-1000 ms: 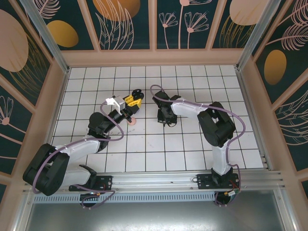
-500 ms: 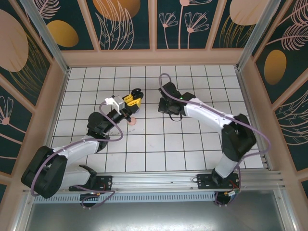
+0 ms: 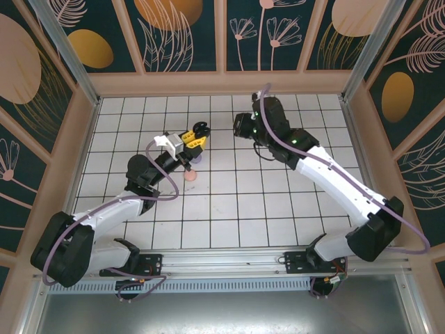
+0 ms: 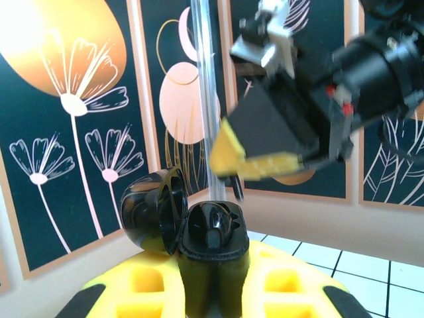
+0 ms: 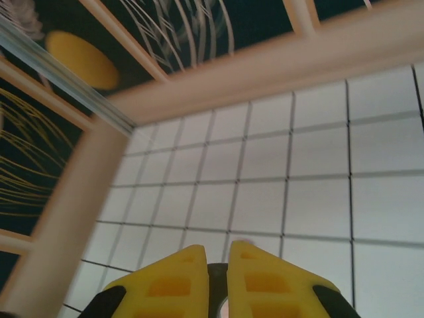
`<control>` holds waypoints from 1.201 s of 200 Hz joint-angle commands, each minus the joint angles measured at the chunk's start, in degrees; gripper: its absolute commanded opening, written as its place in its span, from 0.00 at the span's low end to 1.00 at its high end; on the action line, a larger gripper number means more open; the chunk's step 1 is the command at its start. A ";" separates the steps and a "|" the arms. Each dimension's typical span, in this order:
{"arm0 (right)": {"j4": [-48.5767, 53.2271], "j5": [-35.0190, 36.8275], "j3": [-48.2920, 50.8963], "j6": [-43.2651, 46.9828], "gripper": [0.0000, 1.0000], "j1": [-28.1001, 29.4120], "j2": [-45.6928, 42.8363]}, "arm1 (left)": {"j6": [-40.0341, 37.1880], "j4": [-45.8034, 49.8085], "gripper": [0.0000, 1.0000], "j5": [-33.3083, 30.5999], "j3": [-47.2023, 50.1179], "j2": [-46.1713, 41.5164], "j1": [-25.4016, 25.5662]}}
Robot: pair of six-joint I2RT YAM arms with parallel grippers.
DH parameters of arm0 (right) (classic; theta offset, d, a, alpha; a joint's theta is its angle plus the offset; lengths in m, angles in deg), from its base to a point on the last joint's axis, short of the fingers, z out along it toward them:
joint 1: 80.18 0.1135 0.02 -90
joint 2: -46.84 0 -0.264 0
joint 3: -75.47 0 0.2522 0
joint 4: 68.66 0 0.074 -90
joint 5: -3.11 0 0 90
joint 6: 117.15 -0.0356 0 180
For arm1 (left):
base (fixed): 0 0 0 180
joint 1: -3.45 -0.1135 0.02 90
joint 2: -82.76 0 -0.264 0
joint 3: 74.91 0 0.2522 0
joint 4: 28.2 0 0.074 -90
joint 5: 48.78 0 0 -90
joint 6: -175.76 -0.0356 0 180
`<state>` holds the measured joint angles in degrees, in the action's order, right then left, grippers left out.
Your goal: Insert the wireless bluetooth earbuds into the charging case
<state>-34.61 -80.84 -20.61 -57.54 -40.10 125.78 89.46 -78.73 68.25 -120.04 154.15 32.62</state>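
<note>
Small black stemmed earbud, seemingly pinched in the right gripper's near-closed jaws, has swung from mid-table toward 12 o'clock. It now hovers just 3 o'clock of the glossy black open-lidded charging case clamped in the left gripper, so insertion looks next.

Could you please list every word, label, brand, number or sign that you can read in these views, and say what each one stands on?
None: no word, number, brand or sign can be read in any view.
The black charging case, held open in the left gripper, shows no marking.
The wall panels carry only painted flowers and leaves, no lettering.
</note>
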 commanded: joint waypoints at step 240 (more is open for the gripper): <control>-20.05 -11.20 8.39 11.41 0.11 4.88 -4.70 | 0.27 1.27 0.00 8.77 -11.42 8.69 0.05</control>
<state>-53.01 -92.56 -12.83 -46.94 -35.80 120.05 89.02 -76.20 75.74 -129.92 163.14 32.62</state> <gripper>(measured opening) 0.111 0.170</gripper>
